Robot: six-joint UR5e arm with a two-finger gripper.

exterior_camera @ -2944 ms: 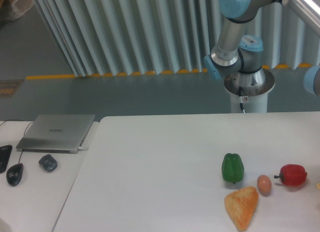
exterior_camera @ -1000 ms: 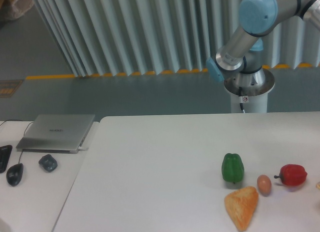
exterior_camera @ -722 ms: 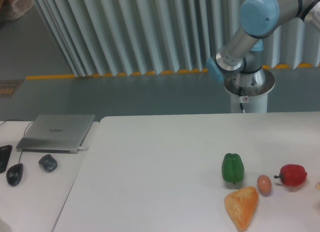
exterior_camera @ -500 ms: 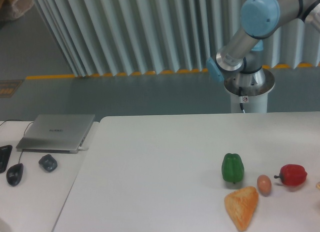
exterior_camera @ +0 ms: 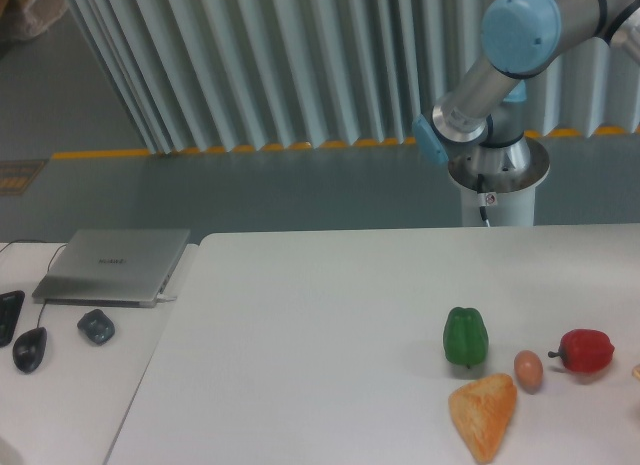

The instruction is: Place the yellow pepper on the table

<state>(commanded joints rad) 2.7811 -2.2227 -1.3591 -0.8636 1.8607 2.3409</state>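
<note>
Nearest the camera, an orange-yellow bread-like wedge [exterior_camera: 484, 416] is seen lying on the large white desk [exterior_camera: 300, 365], its point turned toward the lower edge of the view. Just behind it to the right a small brown egg [exterior_camera: 528, 370] is set, close to the wedge. A green pepper [exterior_camera: 466, 336] is laid on its side just left of the egg, and a red pepper [exterior_camera: 586, 351] is laid to the right of the egg, its dark stem pointed left. A sliver of something yellowish is cut off by the right edge near the red pepper; whether it is the yellow pepper cannot be told, and no yellow pepper is otherwise shown in view.

To the left, on a smaller white side desk [exterior_camera: 60, 405], two computer mice [exterior_camera: 30, 349] are placed, with a closed grey laptop [exterior_camera: 113, 266] behind them.

Farther back, the arm's base [exterior_camera: 497, 175] is mounted beyond the desk's far edge, and the arm [exterior_camera: 500, 55] is raised up and out of the upper right corner. The fingers are outside the view, so their state cannot be told. A pleated grey curtain [exterior_camera: 250, 65] is hung behind.
</note>
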